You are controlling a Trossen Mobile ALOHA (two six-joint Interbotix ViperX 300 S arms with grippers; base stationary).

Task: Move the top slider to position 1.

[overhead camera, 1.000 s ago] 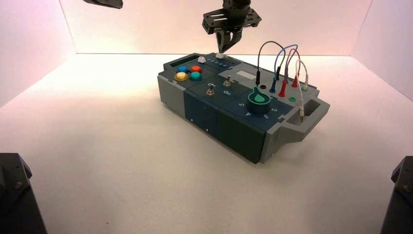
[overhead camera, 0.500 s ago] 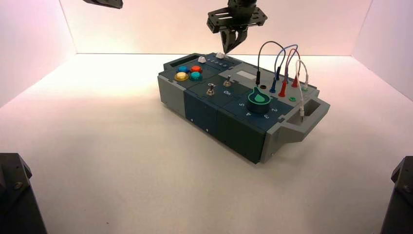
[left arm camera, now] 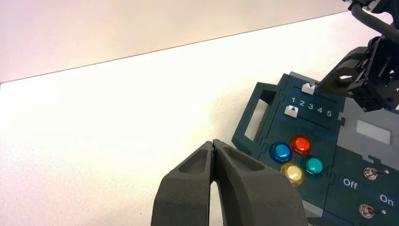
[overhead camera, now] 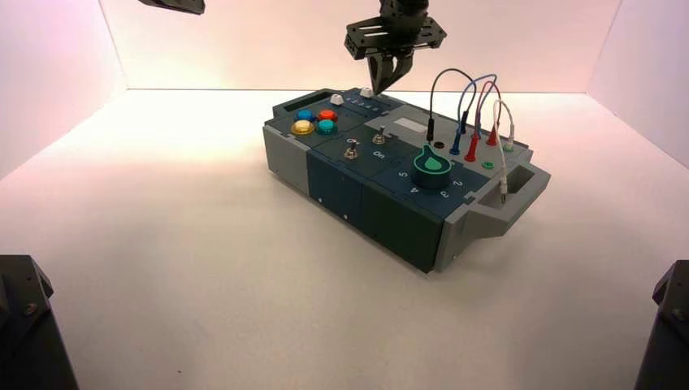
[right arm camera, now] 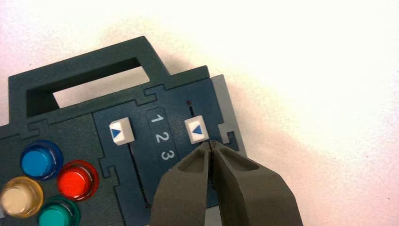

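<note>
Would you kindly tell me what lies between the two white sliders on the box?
In the right wrist view, the printed numeral row, with position 1 at its end, lies between the top slider and the other slider.

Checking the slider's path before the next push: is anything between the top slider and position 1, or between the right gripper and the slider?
Nothing visible. The top slider sits level with digit 2, its slot toward 1 bare. The shut right gripper hovers beside it.

Closed left pincer point(left arm camera: 214, 147) beside box point(left arm camera: 263, 136)
</note>
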